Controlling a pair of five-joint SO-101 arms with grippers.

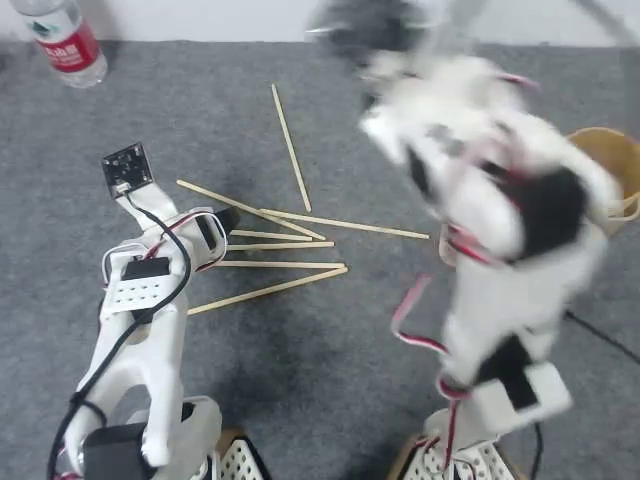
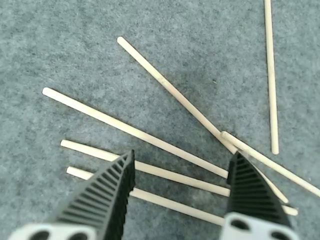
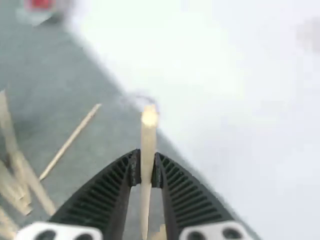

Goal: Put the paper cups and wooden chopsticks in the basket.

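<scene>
The right gripper [image 3: 145, 171], clamped on one chopstick [image 3: 148, 125], should let go only once squarely over the basket [image 1: 615, 150] at 3 o'clock (the left gripper [image 2: 184, 156] hangs wide open, empty).

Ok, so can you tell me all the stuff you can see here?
chopsticks: about seven, pale wood, scattered on the middle of the mat.
held chopstick: one, pale wood, in the right gripper.
basket: one, tan, far right edge.
bottle: one, clear with a red label, far left corner.
mat: one, grey, covers the table.
left gripper: one, black, open over the chopsticks.
right gripper: one, black, shut on the held chopstick.
</scene>
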